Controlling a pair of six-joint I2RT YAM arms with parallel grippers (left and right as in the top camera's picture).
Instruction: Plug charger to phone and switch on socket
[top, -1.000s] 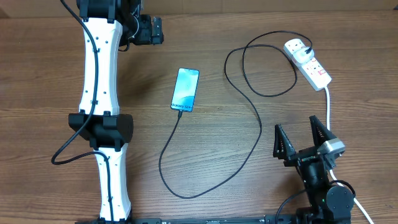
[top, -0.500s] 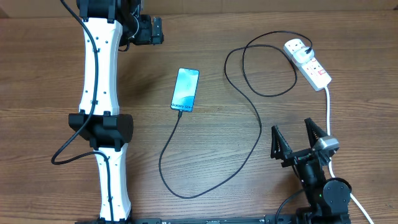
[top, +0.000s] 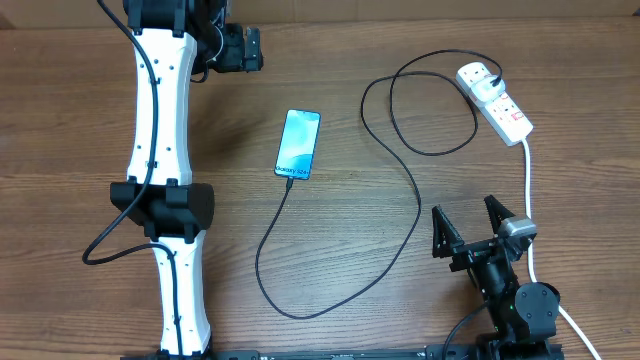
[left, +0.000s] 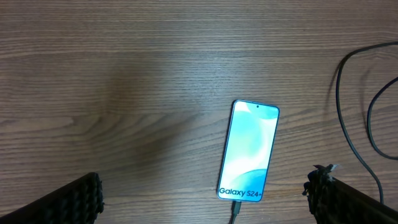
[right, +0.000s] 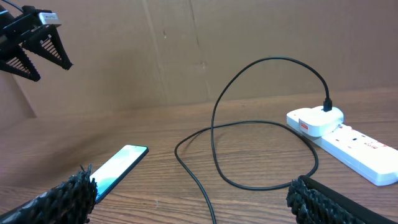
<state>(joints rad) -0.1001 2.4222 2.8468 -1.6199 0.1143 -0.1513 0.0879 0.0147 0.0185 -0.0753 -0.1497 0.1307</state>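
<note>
Charger cable (top: 415, 190) sits in the phone (top: 298, 144), mid-table. The power strip (top: 497, 100) lies at the far right, slanting away, ahead and to the right of the right gripper (top: 463, 207), which is spread wide and empty. The left gripper (top: 256, 48), also open, is well apart from it.

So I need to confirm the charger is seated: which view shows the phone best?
Left wrist view: the phone is seen from straight above, large, its Galaxy text legible and the charger meeting its bottom edge. Overhead shows it whole but small. Right wrist catches it only at a shallow slant, low left.
</note>
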